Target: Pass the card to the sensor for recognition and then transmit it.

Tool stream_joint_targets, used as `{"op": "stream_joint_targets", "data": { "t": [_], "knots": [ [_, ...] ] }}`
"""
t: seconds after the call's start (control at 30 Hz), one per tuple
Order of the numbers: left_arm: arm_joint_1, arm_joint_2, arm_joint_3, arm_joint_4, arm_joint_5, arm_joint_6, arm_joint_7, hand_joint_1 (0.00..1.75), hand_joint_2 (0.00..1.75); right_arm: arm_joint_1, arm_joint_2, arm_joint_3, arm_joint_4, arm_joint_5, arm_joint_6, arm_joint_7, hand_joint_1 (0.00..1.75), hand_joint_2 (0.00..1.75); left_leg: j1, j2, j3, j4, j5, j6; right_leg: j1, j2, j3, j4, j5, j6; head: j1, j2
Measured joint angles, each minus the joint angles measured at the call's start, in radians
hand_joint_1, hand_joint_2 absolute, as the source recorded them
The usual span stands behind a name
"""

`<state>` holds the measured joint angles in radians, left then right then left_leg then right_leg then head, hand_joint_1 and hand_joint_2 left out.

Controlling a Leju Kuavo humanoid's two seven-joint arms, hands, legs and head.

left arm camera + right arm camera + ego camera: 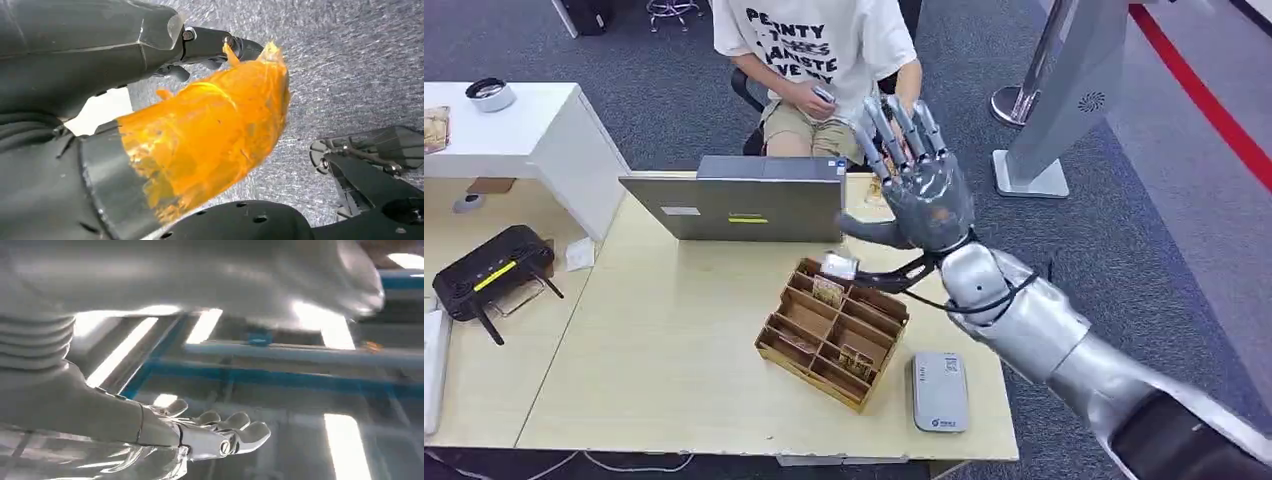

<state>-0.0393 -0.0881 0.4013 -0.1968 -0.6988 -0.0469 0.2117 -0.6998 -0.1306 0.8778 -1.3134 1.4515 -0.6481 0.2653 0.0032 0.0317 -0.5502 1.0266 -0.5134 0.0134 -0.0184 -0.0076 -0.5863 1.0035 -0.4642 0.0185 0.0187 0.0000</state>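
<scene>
The right hand (pixel 921 180) was raised palm-forward above the table's (pixel 654 340) far right edge, fingers spread and holding nothing. Whether the left hand (pixel 75 75) held anything could not be told. The organiser (pixel 832 333) held cards: one (pixel 828 291) upright in a far compartment, another (pixel 856 362) nearer. The sensor (pixel 940 391) lay just right.

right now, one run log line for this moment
right hand: raised, fingers spread, empty | card: in wooden organizer | sensor: untouched on table
</scene>
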Motion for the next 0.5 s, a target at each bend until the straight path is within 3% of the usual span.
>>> {"op": "stream_joint_targets", "data": {
  "t": [0.07, 0.1, 0.13, 0.17, 0.23, 0.27, 0.3, 0.43, 0.5],
  "knots": [
    [0.0, -0.003, 0.012, 0.0, 0.016, 0.012, 0.009, 0.0, 0.0, 0.172, 0.13, -0.183, -0.143, -0.247, 0.0, -0.358, 0.0, 0.0, -0.001, 0.001, 0.0, 0.0, -0.002, -0.003, 0.0, 0.0, -0.003, 0.0, -0.002, -0.002, -0.004, 0.0],
    [-0.001, -0.008, 0.02, 0.0, 0.028, 0.021, 0.01, 0.0, 0.0, 0.246, 0.184, -0.27, -0.205, -0.43, 0.001, -0.526, 0.0, 0.0, -0.001, -0.006, 0.0, 0.0, -0.001, -0.003, 0.0, -0.006, -0.002, 0.0, -0.005, 0.0, -0.012, 0.0],
    [-0.001, -0.012, 0.033, 0.0, 0.039, 0.03, 0.011, 0.0, 0.0, 0.302, 0.197, -0.343, -0.267, -0.65, 0.004, -0.639, 0.0, 0.0, 0.0, -0.016, 0.0, 0.0, -0.001, -0.002, 0.0, -0.016, 0.002, 0.0, -0.011, -0.001, -0.01, 0.0],
    [0.003, -0.017, 0.046, 0.0, 0.048, 0.034, 0.011, 0.0, 0.0, 0.349, 0.201, -0.407, -0.324, -0.885, 0.02, -0.702, 0.0, 0.0, 0.0, -0.022, 0.001, 0.0, -0.001, -0.002, 0.001, -0.022, 0.007, 0.0, -0.011, -0.001, -0.009, 0.0],
    [0.014, -0.022, 0.066, 0.0, 0.056, 0.037, 0.012, 0.0, 0.0, 0.422, 0.201, -0.464, -0.396, -1.208, 0.097, -0.628, 0.0, 0.0, 0.001, -0.019, 0.001, 0.0, -0.002, -0.002, -0.001, -0.02, 0.007, 0.0, -0.009, -0.001, -0.008, 0.0],
    [0.019, -0.023, 0.075, 0.0, 0.059, 0.038, 0.014, 0.0, 0.0, 0.447, 0.201, -0.455, -0.417, -1.312, 0.143, -0.599, 0.0, 0.0, -0.001, -0.01, 0.001, 0.0, -0.005, -0.002, -0.002, -0.013, 0.004, 0.0, -0.008, -0.001, -0.01, 0.0],
    [0.02, -0.022, 0.084, 0.0, 0.06, 0.038, 0.014, 0.0, 0.0, 0.475, 0.196, -0.43, -0.438, -1.382, 0.221, -0.592, 0.0, 0.0, -0.002, -0.003, 0.003, 0.0, -0.005, -0.001, -0.003, -0.006, 0.002, 0.0, -0.007, -0.001, -0.011, 0.0],
    [0.014, -0.022, 0.116, 0.0, 0.059, 0.034, 0.008, 0.0, 0.0, 0.56, 0.165, -0.396, -0.48, -1.599, 0.517, -0.6, 0.0, 0.0, -0.003, -0.004, 0.004, 0.0, -0.006, 0.0, -0.002, -0.005, 0.003, 0.0, -0.008, 0.0, -0.011, 0.0],
    [0.014, -0.021, 0.125, 0.0, 0.054, 0.029, 0.006, 0.0, 0.0, 0.579, 0.127, -0.377, -0.479, -1.637, 0.661, -0.604, 0.0, 0.0, -0.002, -0.002, 0.004, 0.0, -0.006, 0.0, -0.002, -0.003, 0.003, 0.0, -0.008, 0.0, -0.01, 0.0]
  ]
}}
